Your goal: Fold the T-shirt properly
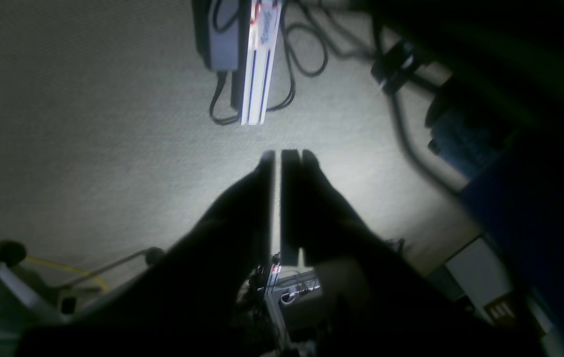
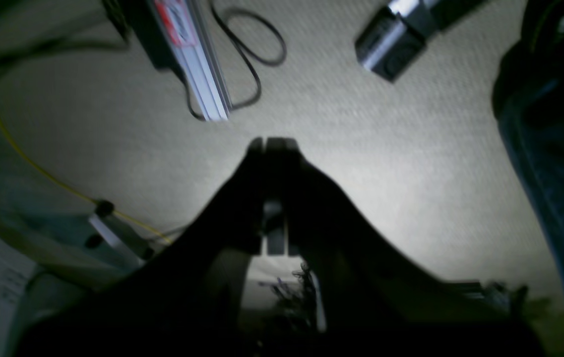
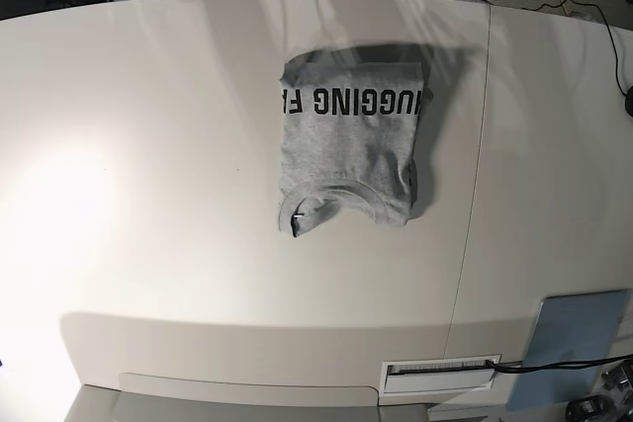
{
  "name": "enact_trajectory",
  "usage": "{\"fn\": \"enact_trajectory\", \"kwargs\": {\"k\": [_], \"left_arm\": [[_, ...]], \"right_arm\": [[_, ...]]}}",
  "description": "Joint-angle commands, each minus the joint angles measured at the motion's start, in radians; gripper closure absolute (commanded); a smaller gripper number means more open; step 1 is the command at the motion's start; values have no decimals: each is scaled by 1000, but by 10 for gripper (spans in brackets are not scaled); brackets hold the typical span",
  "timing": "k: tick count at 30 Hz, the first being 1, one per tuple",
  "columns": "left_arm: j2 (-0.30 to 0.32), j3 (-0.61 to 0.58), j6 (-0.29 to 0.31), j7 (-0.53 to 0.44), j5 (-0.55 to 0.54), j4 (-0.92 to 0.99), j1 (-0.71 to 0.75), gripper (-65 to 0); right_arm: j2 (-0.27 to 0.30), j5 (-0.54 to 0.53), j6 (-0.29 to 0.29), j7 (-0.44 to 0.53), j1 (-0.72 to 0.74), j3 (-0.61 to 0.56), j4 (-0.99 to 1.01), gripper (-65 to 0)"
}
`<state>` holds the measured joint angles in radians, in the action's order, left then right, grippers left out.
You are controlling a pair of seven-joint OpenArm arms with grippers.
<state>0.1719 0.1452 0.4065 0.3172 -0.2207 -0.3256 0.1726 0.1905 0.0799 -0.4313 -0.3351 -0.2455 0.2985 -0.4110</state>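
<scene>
Both dark grippers point at pale carpet: the right gripper [image 2: 267,144] has its jaws pressed together on nothing, and the left gripper [image 1: 278,156] is likewise closed and empty, a thin slit between its fingers. On the white table [image 3: 148,195], near centre, lies the folded heather-grey cotton T-shirt [image 3: 348,150], black lettering up, ribbed collar toward the near edge.

white table [image 3: 148,145]; blue panel [image 3: 579,328] near corner; cables [image 1: 306,54] on carpet [image 1: 88,124].
</scene>
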Motion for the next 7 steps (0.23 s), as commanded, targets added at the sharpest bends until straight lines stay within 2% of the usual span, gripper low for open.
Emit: {"fn": "enact_trajectory", "kwargs": {"k": [1,7], "left_arm": [[5,0,-7,6,0,7,0,-22],[5,0,-6,4,-15,24,-18,-22]], "right_arm": [[10,7,-3,-4,2,2,8,0],[5,7,-6,10,13,2,14,0]]}}
